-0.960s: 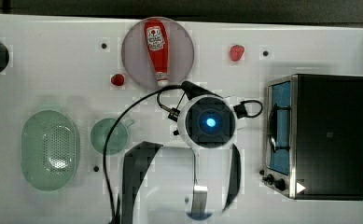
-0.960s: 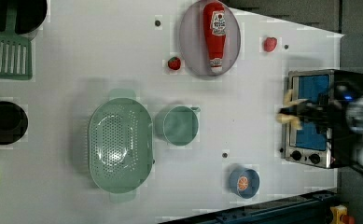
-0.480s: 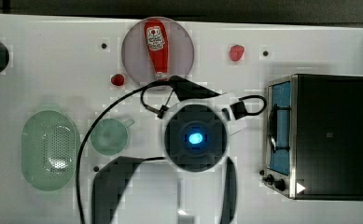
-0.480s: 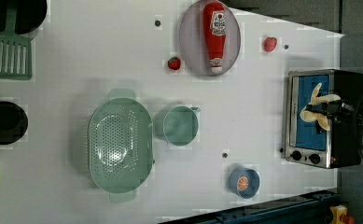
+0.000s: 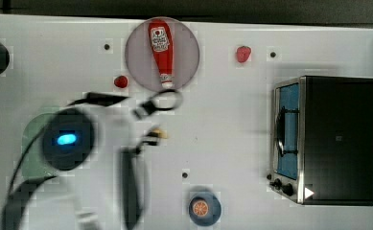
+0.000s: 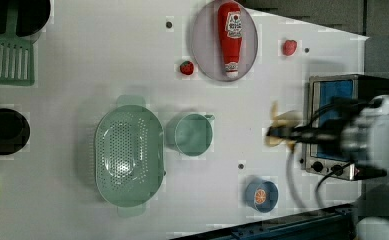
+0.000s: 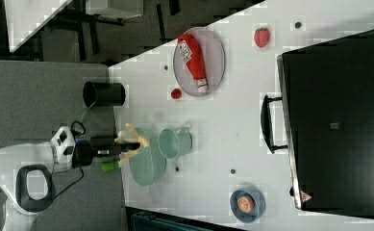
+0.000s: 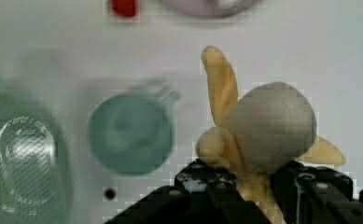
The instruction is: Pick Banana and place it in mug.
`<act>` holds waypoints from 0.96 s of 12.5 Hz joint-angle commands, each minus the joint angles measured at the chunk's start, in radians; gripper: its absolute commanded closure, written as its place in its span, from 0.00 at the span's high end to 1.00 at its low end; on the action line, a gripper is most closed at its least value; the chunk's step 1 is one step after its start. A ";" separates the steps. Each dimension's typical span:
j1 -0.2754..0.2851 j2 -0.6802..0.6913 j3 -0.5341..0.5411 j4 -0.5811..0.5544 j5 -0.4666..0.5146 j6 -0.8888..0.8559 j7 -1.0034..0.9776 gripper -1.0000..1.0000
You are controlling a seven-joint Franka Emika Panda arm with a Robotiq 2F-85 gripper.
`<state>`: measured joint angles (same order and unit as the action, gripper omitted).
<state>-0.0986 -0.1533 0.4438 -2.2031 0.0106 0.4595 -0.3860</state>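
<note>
Reaches level from three o'clock in the left view, black two-fingered gripper [image 6: 280,134] clamped (firmly) around pale creamy-yellow banana [image 6: 282,120].

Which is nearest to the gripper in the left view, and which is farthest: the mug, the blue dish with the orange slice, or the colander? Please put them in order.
The gripper holds the banana at the left view's right.
1. Blue dish, below the gripper, slightly left.
2. Mug, to its left, at the middle.
3. Colander, farther left, beyond the mug.

Top view: arm [image 5: 69,143] blurred, hiding mug, most of colander [image 5: 30,143]. Wrist view: greyish peeled flesh forms banana [image 8: 221,88] middle.
</note>
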 commanded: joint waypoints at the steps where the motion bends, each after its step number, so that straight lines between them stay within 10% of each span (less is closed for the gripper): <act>1: 0.023 0.002 0.040 -0.007 0.009 -0.026 0.195 0.29; 12: 0.023 0.280 0.131 -0.086 0.002 0.298 0.488 0.29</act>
<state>-0.0721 0.1166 0.5952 -2.2695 0.0351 0.7163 0.0374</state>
